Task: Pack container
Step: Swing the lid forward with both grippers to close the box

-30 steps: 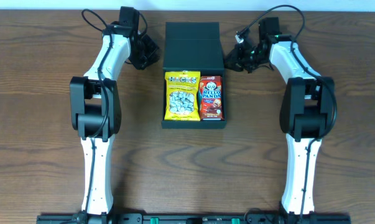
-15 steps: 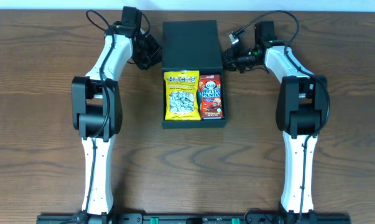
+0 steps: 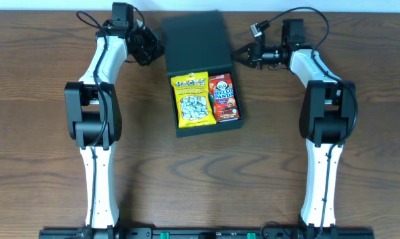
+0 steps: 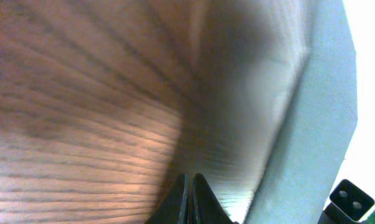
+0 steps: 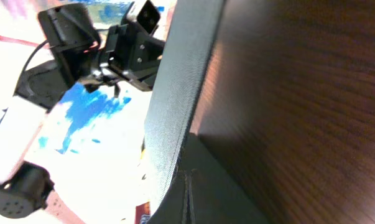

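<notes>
just right of left gripper [image 3: 153, 48], container [image 3: 194, 38]

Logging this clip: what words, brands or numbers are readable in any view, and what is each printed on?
"HELLO PANDA": on the red snack pack lying in the container.
"HACKS", only roughly legible: across the top of the yellow snack pack beside it.
Smaller print on both packs: too small to read.
Both wrist views: no readable text.
</notes>
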Robot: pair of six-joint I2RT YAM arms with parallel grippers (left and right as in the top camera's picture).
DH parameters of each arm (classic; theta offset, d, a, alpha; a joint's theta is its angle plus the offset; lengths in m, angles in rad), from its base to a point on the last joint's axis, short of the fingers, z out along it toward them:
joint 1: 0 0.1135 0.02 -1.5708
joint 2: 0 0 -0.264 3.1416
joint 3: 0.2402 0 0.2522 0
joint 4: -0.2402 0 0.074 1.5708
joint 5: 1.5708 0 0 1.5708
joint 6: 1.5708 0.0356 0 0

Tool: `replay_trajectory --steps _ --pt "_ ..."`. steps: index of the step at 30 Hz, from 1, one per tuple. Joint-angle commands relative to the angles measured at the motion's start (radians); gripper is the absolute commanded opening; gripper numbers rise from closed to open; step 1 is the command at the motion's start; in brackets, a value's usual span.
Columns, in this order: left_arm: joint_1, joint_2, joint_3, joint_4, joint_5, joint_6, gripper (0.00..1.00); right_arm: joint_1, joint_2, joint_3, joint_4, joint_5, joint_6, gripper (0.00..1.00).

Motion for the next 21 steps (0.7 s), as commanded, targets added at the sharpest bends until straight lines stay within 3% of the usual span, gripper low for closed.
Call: replay_trajectory --steps 1,9,21 --pt "-0.008 0.016 0.002 0.014 0.061 0.016 0.06 0.003 -0.004 0.001 0.008 -0.12 -0.004 0.01" --pt "-0.009 0.016 0.002 0.113 0.22 0.112 0.06 0.004 -0.004 0.001 0.08 -0.212 0.009 0.01" --pt "-0.008 0.009 0.002 0.098 0.386 0.268 0.05 0.003 -0.004 0.001 0.089 -0.212 0.031 0.02"
